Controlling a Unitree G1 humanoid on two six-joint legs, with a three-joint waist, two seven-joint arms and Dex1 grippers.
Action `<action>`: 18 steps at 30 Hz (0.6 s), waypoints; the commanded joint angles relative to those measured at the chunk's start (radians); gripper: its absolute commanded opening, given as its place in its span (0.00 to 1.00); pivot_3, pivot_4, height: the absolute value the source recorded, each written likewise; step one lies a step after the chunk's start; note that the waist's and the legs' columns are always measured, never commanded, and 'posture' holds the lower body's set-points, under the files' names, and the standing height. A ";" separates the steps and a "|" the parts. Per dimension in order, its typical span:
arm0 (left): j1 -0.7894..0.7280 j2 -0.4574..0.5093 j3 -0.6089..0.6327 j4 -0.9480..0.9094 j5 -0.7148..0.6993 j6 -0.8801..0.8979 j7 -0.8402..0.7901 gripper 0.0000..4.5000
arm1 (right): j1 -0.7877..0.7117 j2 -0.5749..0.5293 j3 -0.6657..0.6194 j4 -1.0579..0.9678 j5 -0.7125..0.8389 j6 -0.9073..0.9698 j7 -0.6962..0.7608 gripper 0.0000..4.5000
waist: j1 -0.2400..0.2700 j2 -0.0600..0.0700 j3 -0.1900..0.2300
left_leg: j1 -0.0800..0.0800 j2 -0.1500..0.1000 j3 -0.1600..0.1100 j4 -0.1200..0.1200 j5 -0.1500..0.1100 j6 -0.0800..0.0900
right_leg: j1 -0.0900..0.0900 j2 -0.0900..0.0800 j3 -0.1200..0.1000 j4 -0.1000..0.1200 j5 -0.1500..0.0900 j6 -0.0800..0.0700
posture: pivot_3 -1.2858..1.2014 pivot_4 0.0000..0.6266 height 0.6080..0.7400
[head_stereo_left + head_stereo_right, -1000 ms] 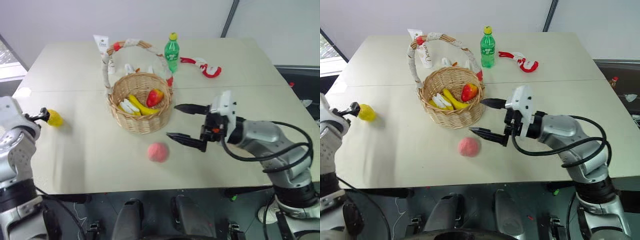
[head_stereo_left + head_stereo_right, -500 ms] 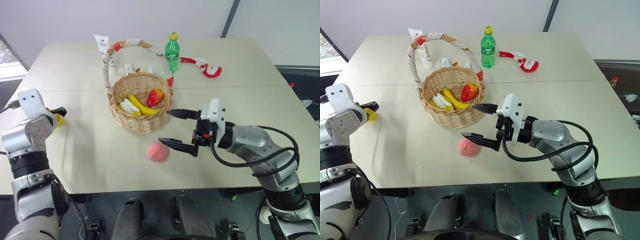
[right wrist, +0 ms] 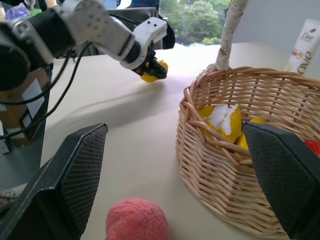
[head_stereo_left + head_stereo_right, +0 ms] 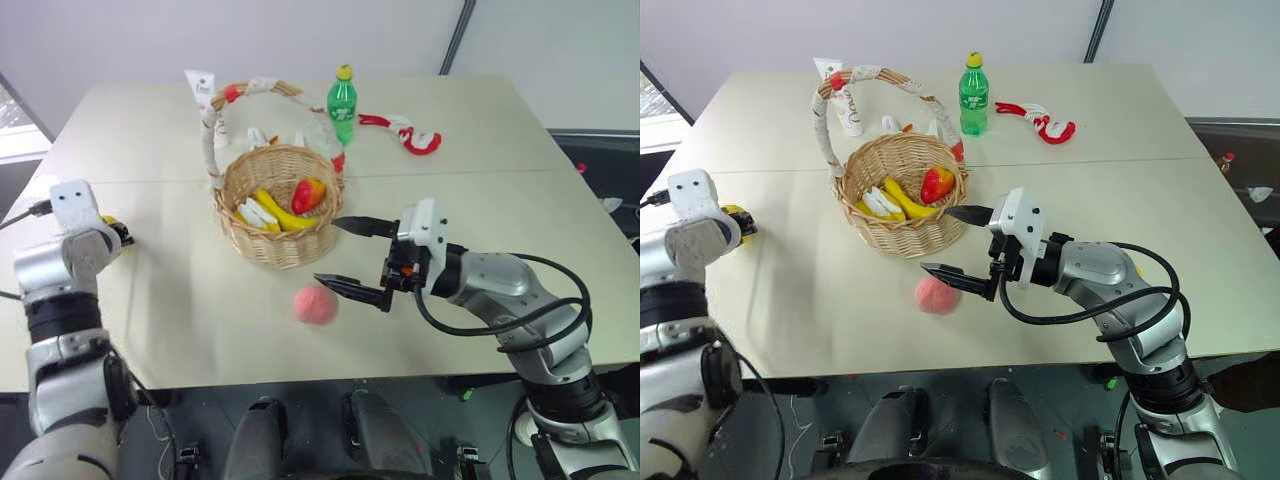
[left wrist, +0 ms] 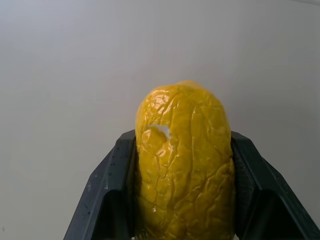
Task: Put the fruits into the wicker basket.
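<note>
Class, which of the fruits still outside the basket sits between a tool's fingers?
The yellow lemon, clamped by the left tool. The pink peach lies free on the table.

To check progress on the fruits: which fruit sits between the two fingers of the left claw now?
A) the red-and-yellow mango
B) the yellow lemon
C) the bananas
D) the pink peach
B: the left wrist view shows the yellow lemon pressed between the two black fingers of the left claw.
</note>
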 commanded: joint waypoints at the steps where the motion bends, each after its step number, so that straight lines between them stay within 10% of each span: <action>1: 0.136 0.067 0.045 -0.371 -0.195 -0.069 -0.320 0.38 | -0.020 -0.009 -0.032 -0.005 -0.002 -0.021 0.004 1.00 | 0.004 0.000 0.000 | 0.000 0.000 0.000 0.000 0.000 -0.001 | 0.000 -0.001 0.000 0.000 0.000 0.000 | 0.52 0.24 1.00; 8: 0.126 0.159 -0.128 -0.725 -0.370 -0.040 -0.530 0.38 | -0.065 -0.013 -0.034 0.063 -0.026 -0.041 0.030 1.00 | 0.035 0.000 0.000 | 0.001 -0.002 0.000 -0.001 0.001 -0.001 | 0.003 -0.005 0.000 -0.002 0.000 -0.001 | 0.52 0.24 1.00; 13: -0.185 0.054 -0.476 -0.537 -0.142 -0.047 -0.427 0.38 | -0.106 0.005 -0.022 0.080 -0.035 -0.039 0.021 1.00 | 0.032 0.000 0.000 | 0.001 -0.006 0.001 0.001 0.000 0.000 | 0.004 0.001 -0.001 -0.002 0.000 0.000 | 0.52 0.24 1.00; 18: -0.292 -0.035 -0.561 -0.319 -0.027 -0.108 -0.410 0.49 | -0.095 0.005 -0.033 0.050 -0.040 -0.022 -0.007 1.00 | 0.016 0.000 0.000 | 0.000 -0.004 0.001 0.001 -0.001 0.002 | 0.001 0.004 0.000 -0.001 0.000 0.000 | 0.52 0.24 1.00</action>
